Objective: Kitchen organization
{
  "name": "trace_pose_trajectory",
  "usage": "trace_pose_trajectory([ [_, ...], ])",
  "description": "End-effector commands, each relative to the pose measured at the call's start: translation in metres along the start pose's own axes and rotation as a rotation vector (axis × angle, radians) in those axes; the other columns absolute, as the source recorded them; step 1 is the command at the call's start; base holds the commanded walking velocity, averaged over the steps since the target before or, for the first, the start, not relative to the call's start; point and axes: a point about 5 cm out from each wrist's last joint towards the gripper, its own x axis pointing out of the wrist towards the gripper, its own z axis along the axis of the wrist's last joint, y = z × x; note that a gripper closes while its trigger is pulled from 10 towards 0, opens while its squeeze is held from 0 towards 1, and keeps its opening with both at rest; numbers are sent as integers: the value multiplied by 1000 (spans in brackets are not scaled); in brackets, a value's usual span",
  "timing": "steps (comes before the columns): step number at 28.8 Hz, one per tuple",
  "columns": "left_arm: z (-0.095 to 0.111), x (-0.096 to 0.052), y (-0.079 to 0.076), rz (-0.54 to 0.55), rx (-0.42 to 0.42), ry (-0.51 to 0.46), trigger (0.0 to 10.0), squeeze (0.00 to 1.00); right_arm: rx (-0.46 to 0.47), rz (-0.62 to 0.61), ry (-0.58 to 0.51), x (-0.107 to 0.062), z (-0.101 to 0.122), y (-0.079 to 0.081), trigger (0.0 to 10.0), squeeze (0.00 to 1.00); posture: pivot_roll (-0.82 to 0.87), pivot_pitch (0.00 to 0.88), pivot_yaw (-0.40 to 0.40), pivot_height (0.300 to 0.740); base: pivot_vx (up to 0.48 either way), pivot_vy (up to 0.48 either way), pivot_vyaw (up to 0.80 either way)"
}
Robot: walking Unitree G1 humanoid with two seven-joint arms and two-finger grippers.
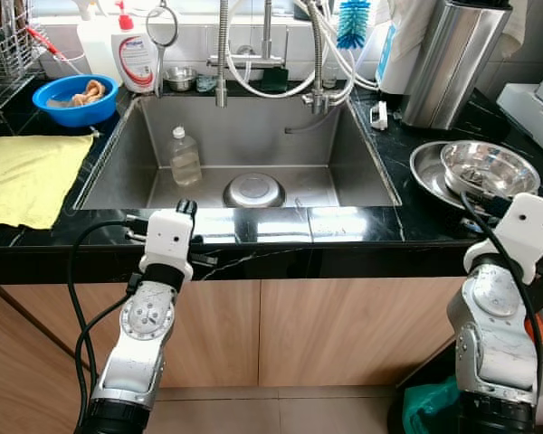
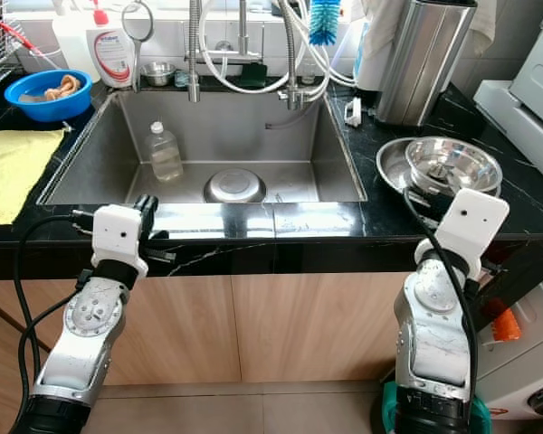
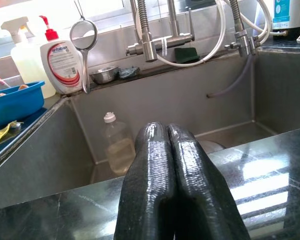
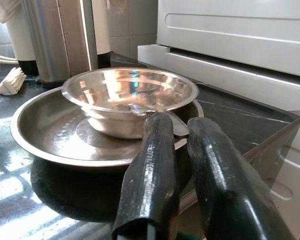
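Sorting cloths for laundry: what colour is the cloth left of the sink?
Yellow cloth, clearest in the left eye view.

Soap bottle (image 3: 63,66) label: print too small to read.

The two eye views look from the head, forward and down, at the steel sink (image 1: 253,149) in the black counter (image 1: 344,226); they share nearly the whole scene. The left wrist view sits low at the counter's front edge, facing 12 o'clock into the sink. The right wrist view is close to the steel bowl (image 4: 130,97) on its plate (image 4: 50,130), at 2 o'clock of the sink.
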Motion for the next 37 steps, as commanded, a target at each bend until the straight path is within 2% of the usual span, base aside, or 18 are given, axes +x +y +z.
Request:
trace_pose_trajectory([
  [1, 4, 1, 0, -7, 8, -8, 10000, 0, 6, -9, 1, 2, 1, 0, 157, 0, -99, 0, -7, 731, 0, 0, 0],
  [13, 4, 1, 0, -6, 11, -6, 10000, 0, 16, -6, -3, 3, 2, 1, 0, 0, -96, 0, -7, 731, 0, 0, 0],
  [15, 4, 1, 1, -4, 11, -6, 10000, 0, 28, 1, -16, 3, 5, 2, 353, 0, -96, 0, -7, 731, 0, 0, 0],
  [16, 4, 1, 1, -3, 12, -7, 10000, 0, 45, 15, -40, 3, 9, 4, 3804, 0, -96, 0, -7, 731, 0, 0, 0],
  [17, 4, 1, 1, -2, 14, -6, 10000, 0, 54, 38, -74, 3, 14, 7, 10000, 0, -99, 0, -6, 731, 0, 0, 0],
  [18, 4, 1, 1, -2, 14, -6, 10000, 0, 54, 38, -74, 3, 14, 7, 10000, 0, -99, 0, -6, 731, 0, 0, 0],
  [20, 4, 1, 1, -1, 15, -5, 10000, 0, 54, 81, -169, 1, 29, 13, 10000, 0, -99, 0, -6, 731, 0, 0, 0],
  [29, 3, 2, 2, 5, 16, -5, 10000, 0, 46, 111, -209, 1, 36, 18, 10000, 0, -97, 0, -10, 731, 0, 0, 0],
  [33, 3, 2, 2, 6, 15, -4, 10000, 0, 77, 277, -253, -4, 44, 37, 10000, 0, -103, 0, -11, 731, 0, 0, 0],
  [35, 3, 2, 2, 6, 15, -4, 10000, 0, 82, 305, -253, -4, 45, 41, 10000, 0, -103, 0, -11, 731, 0, 0, 0],
  [37, 3, 2, 1, 6, 13, -4, 10000, 0, 84, 436, -249, -7, 50, 59, 10000, 0, -107, 0, -10, 731, 0, 0, 0],
])
